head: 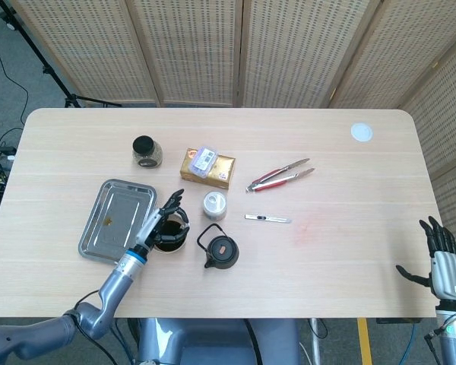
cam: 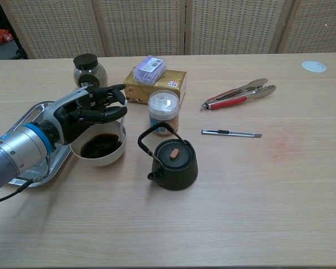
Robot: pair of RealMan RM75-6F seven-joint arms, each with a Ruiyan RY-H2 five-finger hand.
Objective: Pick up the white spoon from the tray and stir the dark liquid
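1. Left hand (cam: 84,112), black fingers curled over the far-left rim of a white bowl of dark liquid (cam: 99,148); it pinches the thin white spoon (cam: 122,120), whose handle runs down from the fingertips at the bowl's right edge. The spoon's lower end is hard to make out against the liquid.
2. The head view shows the same hand (head: 161,220) over the bowl (head: 172,237), wrist with a blue band trailing back toward the table's near edge.
3. Just left of the hand: rectangular shiny metal tray (cam: 23,124), partly under the forearm. A small brown speck sits on it in the head view (head: 107,222).
4. Just right of the hand: small black cast-iron teapot with looped handle (cam: 172,159), close beside the bowl.
5. Beyond the hand and to its right: white round lidded tub (cam: 163,112). Behind that, a gold box with a purple packet on top (cam: 154,81).
6. Straight beyond the hand: glass jar with black lid (cam: 89,72).
7. Far right of the hand: slim grey utility knife (cam: 231,133), red-and-silver tongs (cam: 239,93), white round disc (cam: 314,66) near the far corner.
8. Right hand (head: 439,261), well apart at the table's right edge, fingers spread and pointing up, holding nothing.
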